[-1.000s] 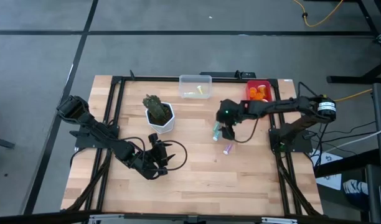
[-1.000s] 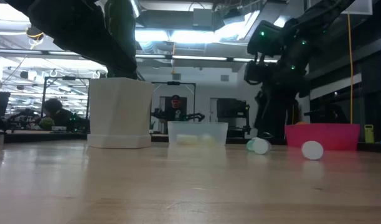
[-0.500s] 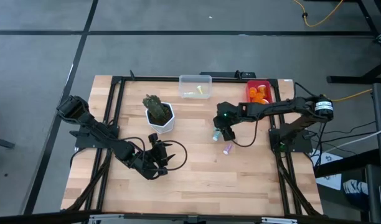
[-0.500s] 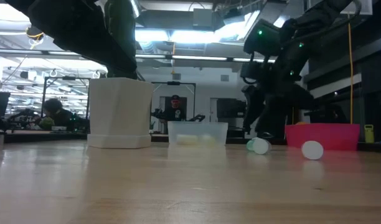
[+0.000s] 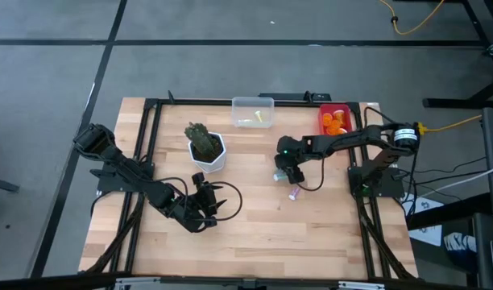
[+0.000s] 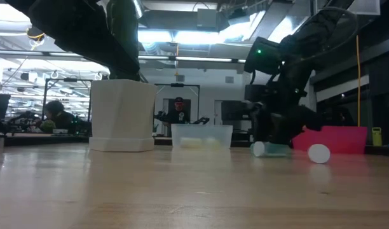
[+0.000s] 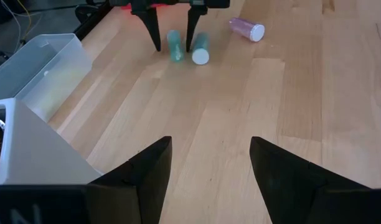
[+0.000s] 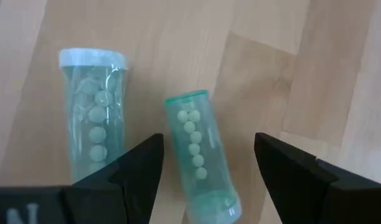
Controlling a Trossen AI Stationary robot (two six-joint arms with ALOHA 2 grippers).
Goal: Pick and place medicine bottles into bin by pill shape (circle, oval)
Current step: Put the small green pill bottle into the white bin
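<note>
Your left gripper [image 5: 216, 201] waits spread open near the table's front, past the white plant pot [image 5: 208, 150]. Mid-table, your right gripper [image 7: 172, 45] stands down at the wood, fingers apart, straddling one teal bottle [image 8: 200, 158]. It lies flat, its long axis running along the fingers. A second teal bottle [image 8: 94, 106] lies just beside, nearly parallel. The pink bottle [image 5: 295, 193] lies apart, nearer the front.

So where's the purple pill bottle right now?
In the high view the purple bottle lies on the table's right half, just in front of the two green bottles under the right gripper.
</note>
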